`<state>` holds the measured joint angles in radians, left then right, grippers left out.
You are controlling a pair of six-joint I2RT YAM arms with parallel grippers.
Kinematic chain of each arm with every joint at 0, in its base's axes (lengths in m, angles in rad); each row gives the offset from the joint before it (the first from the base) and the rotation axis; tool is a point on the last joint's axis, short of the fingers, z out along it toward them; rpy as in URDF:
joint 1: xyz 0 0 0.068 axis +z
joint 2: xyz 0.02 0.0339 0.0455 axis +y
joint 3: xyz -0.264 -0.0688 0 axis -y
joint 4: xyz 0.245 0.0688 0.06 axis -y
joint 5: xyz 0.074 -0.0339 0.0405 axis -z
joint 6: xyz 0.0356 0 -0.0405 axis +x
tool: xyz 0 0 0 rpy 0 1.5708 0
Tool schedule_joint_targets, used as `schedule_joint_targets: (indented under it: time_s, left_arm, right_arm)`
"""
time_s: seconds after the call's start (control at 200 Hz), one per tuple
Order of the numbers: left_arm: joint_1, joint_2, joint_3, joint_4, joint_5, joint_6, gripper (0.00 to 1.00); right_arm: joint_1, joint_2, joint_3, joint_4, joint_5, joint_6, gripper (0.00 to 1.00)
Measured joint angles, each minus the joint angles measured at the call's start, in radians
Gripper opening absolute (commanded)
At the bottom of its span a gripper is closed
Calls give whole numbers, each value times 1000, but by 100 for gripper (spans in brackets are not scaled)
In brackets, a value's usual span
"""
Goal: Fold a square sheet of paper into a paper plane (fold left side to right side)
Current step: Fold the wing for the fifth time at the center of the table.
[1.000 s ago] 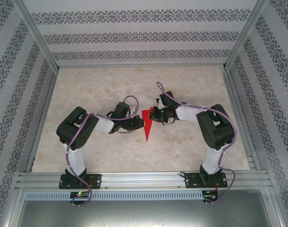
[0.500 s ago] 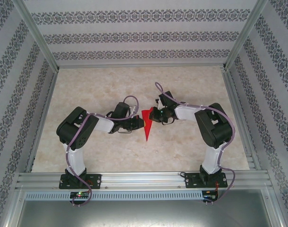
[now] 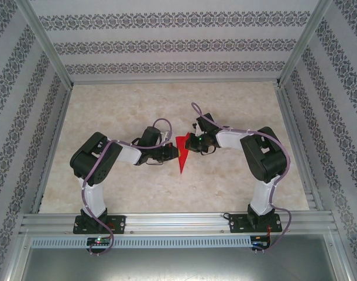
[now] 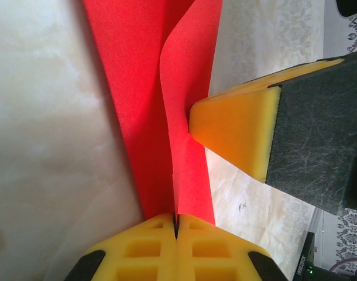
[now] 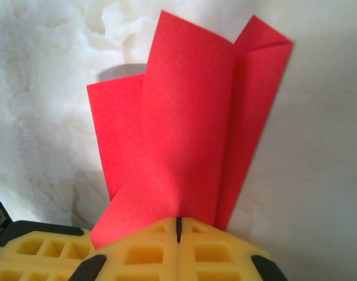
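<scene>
The square sheet of paper (image 3: 180, 158) is folded into a narrow red shape with its point toward me, lying at the table's middle. My left gripper (image 3: 174, 153) meets it from the left. In the left wrist view the yellow fingers (image 4: 143, 252) are shut, with a raised red flap (image 4: 187, 88) pinched in their seam. My right gripper (image 3: 188, 144) comes from the right and is shut. Its yellow fingertip (image 4: 237, 129) presses against that flap. In the right wrist view the folded layers (image 5: 184, 129) spread out in front of the shut right gripper (image 5: 178, 225).
The marble-look table (image 3: 126, 105) is ringed by aluminium rails (image 3: 167, 222) and patterned walls (image 3: 14, 88). Both arms bend inward from their bases at the near edge. A yellow finger of the left gripper (image 5: 44, 252) shows at the lower left of the right wrist view.
The right arm has edged slightly left toward the paper. The left arm and the paper hold their places.
</scene>
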<state>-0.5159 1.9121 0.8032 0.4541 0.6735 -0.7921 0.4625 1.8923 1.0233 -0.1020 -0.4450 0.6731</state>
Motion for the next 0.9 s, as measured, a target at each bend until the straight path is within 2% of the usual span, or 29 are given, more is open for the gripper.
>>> schedule_joint_targets:
  time_s: [0.11, 0.25, 0.55, 0.749, 0.899]
  left_arm:
    - [0, -10, 0, -5, -1, 0, 21]
    - [0, -56, 0, -70, -34, 8, 28]
    - [-15, -219, -16, -163, -41, 6, 23]
    - [-81, -205, -10, -163, 0, -12, 23]
    - [-98, -161, 3, -163, 8, -25, 23]
  right_arm:
    - [0, 0, -8, 13, -1, 0, 0]
    - [-2, -1, -20, 33, -8, 0, 0]
    - [-2, -3, -26, 45, -12, 0, 0]
    - [-2, -3, -26, 44, -12, 0, 0]
    - [-2, -3, -26, 44, -12, 0, 0]
